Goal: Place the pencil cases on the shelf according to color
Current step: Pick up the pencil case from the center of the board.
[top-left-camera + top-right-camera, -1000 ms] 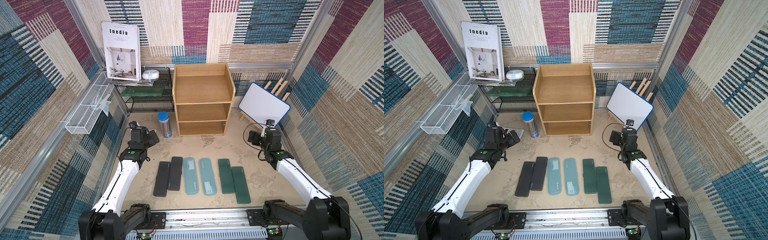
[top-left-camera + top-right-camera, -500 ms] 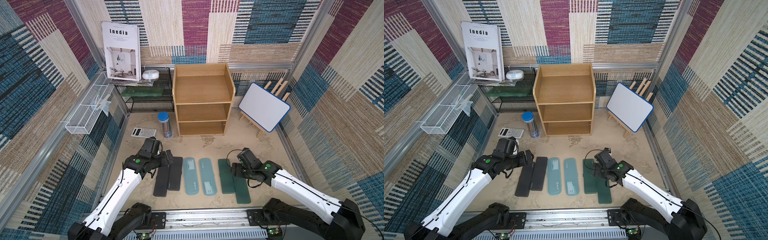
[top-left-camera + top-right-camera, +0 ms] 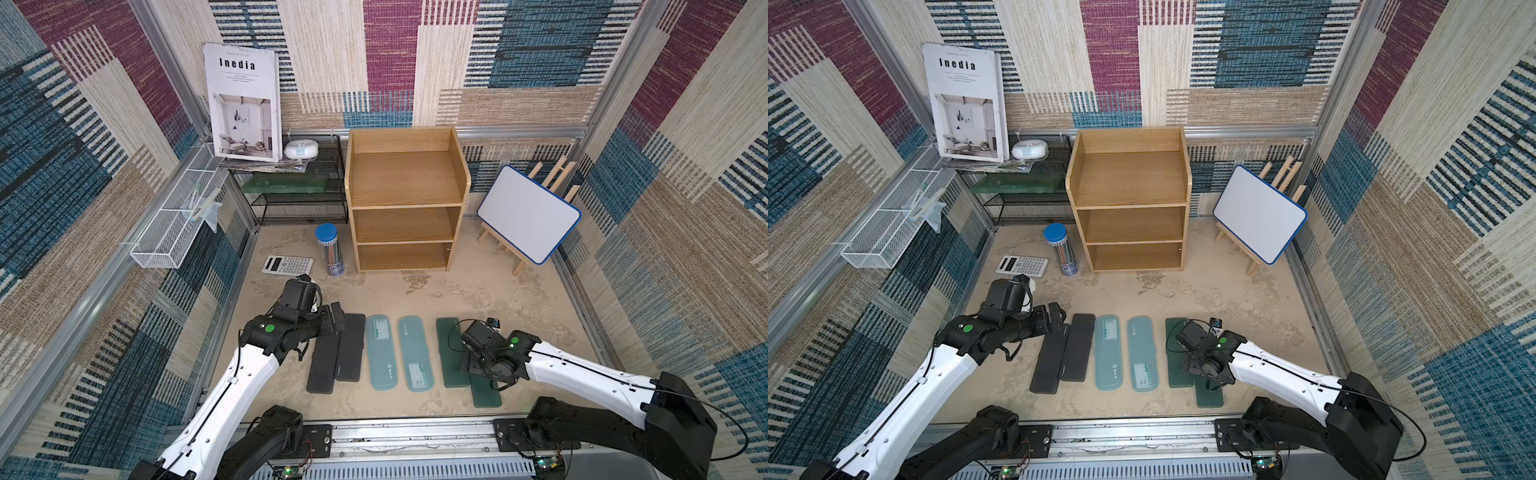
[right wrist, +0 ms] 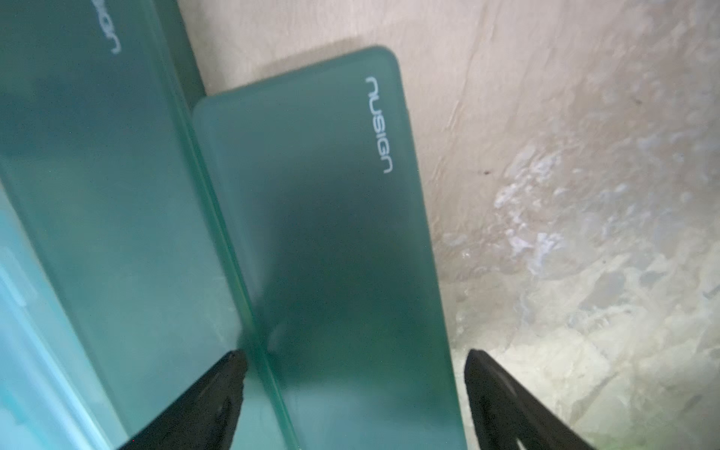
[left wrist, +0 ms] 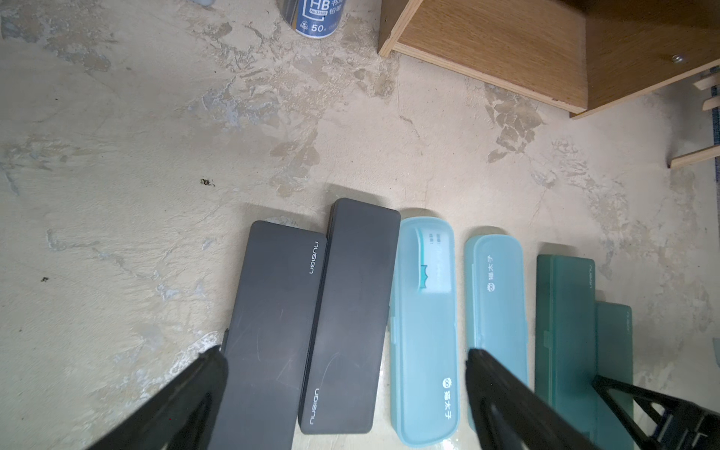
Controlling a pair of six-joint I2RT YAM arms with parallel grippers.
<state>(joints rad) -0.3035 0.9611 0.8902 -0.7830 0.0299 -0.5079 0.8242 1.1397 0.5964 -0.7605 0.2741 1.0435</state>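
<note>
Looking at both top views, you see a row on the sandy beige floor in the lower middle of the frame: two long matte black pencil cases on the left, two see-through light blue pencil cases in the middle, and two dark green pencil cases on the right. The small light-brown wooden shelf stands in the upper middle, well apart from them. Your left gripper hangs over the top end of the black pair. Your right gripper points down at the lower green case.

In the left wrist view, your left gripper is wide open and holds nothing. The black cases and one blue case show between its fingers.

In the right wrist view, your right gripper is wide open too, with one finger on each side of a green case marked "nusign", not squeezing it.
</note>
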